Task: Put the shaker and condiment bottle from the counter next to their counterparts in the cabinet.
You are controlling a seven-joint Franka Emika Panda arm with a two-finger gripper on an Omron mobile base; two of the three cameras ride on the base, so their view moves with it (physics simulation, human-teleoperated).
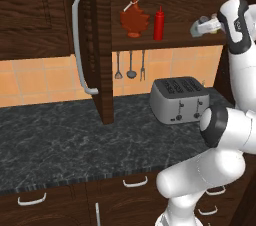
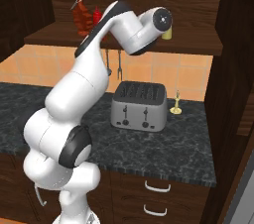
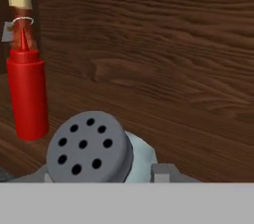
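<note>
1. gripper (image 1: 204, 26): raised inside the cabinet (image 1: 100, 45) at shelf height, jaws narrowed onto the shaker (image 3: 94, 151); in the hand view its grey perforated cap sits right between the finger tips, so it reads as held.
2. shaker position: carried above the shelf, to the right of the condiment bottle (image 1: 159, 23), not yet set down.
3. condiment bottle: upright on the shelf just beside the maple-leaf syrup bottle (image 1: 134, 17); that half looks done.
4. counterpart: a yellow-green shaker (image 2: 167, 32) shows past the wrist in the right base view, on the shelf.
5. advice: lower the shaker upright beside the yellow-green one, keep clear of it, release only once the base rests on the shelf.
6. below: toaster (image 1: 180, 100) on the counter (image 1: 60, 140), well apart.
</note>
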